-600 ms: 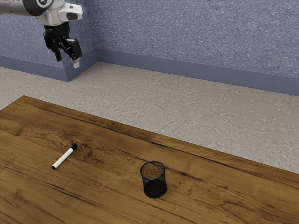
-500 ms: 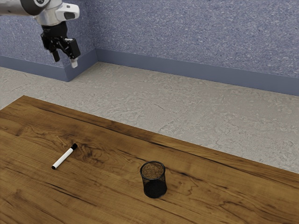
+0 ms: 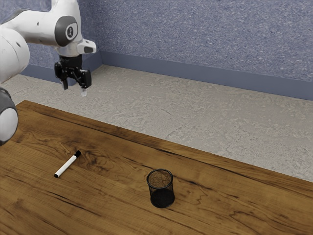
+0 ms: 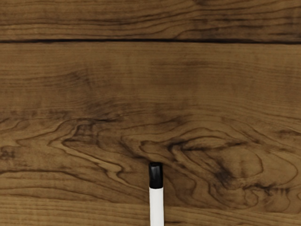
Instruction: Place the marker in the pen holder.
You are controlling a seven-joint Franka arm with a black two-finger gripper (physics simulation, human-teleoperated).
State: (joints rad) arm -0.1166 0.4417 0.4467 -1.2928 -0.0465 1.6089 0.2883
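Our fingers [image 3: 83,91] stand apart and empty, high over the tabletop [image 3: 107,200]. Marker [image 3: 67,165] lies flat on it, below us; the wrist view runs its long axis from cap [image 4: 156,175] back under our hand. Judgement: descend, close crosswise.

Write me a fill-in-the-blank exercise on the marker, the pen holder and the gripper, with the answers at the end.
The marker has a black cap and a barrel coloured ____.
The pen holder stands with its open end facing ____.
With its fingers apart, the gripper is not shut but ____.

Missing words, in order: white; up; open.
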